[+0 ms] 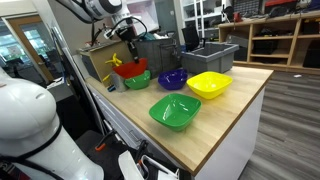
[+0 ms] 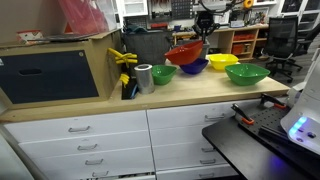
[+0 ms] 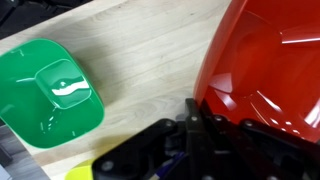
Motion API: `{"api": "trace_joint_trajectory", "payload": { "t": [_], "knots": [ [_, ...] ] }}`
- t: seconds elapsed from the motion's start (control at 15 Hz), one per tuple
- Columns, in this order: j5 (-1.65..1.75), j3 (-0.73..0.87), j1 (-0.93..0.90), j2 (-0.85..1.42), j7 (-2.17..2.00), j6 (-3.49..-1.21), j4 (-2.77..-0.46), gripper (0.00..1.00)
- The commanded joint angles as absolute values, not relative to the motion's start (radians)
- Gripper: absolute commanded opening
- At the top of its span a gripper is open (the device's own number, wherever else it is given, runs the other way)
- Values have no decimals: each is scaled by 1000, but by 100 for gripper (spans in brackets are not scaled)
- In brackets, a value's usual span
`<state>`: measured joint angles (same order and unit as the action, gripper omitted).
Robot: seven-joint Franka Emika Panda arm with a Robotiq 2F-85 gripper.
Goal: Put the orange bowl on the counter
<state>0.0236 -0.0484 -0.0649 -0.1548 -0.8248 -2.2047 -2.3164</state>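
Note:
The orange bowl (image 1: 127, 69) is red-orange and shiny, held tilted in the air above a green bowl (image 1: 137, 80) at the far end of the counter (image 1: 235, 95). In an exterior view the orange bowl (image 2: 184, 53) hangs above the row of bowls over the counter (image 2: 130, 103). My gripper (image 1: 129, 52) is shut on its rim. In the wrist view the orange bowl (image 3: 268, 60) fills the right side, with my gripper (image 3: 197, 128) pinching its edge. A green bowl (image 3: 50, 88) sits on the wood below.
On the counter stand a second green bowl (image 1: 174, 111), a yellow bowl (image 1: 209, 85) and a blue bowl (image 1: 172, 78). A grey bin (image 1: 208, 55) stands behind them. A metal can (image 2: 145, 78) and a yellow-black tool (image 2: 125, 70) sit beside a wooden box (image 2: 60, 65).

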Motion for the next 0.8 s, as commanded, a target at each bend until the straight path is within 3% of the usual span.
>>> {"api": "trace_joint_trajectory", "payload": {
  "t": [0.0,0.73],
  "knots": [
    [43,-46,-22,-222,-776,-2240,-2441,1],
    [101,-65,16,-176,-808,-2490,-2600,1]
  ]
}}
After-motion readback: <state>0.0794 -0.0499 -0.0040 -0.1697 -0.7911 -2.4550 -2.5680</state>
